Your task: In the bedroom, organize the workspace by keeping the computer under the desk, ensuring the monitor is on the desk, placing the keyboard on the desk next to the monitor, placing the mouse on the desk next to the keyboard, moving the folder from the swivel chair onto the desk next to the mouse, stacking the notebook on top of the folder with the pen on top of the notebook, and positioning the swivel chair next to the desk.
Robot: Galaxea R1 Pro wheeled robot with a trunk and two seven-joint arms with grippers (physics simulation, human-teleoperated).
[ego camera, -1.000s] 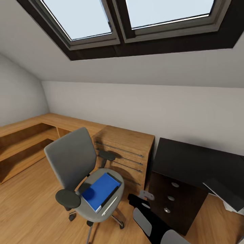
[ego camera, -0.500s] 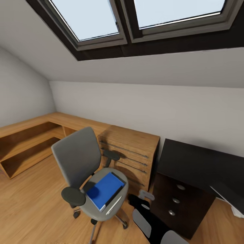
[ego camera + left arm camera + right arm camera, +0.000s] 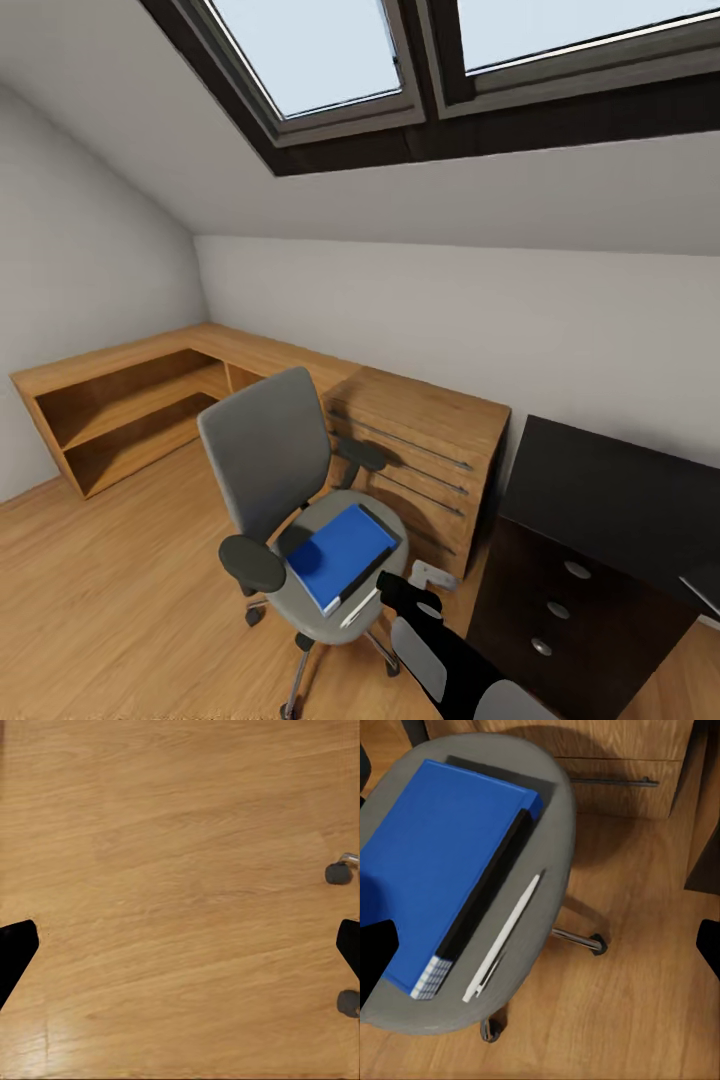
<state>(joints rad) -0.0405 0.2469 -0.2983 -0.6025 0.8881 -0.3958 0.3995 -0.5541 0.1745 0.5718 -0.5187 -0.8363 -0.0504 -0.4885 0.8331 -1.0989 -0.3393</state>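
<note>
Right arm (image 3: 440, 650) was in the head view at bottom centre-right, reaching forward and up-left from the lower edge: grey-white forearm shells, black wrist section, pale bracket at the tip. Right gripper (image 3: 540, 945): jaws spread wide, dark fingertips (image 3: 375, 956) at opposite edges of the right wrist view, nothing between them, camera pointing down. Left gripper (image 3: 180, 949): same state, jaws wide apart, fingertips (image 3: 13, 952) at the frame edges of the left wrist view, aimed straight down, nothing held.
</note>
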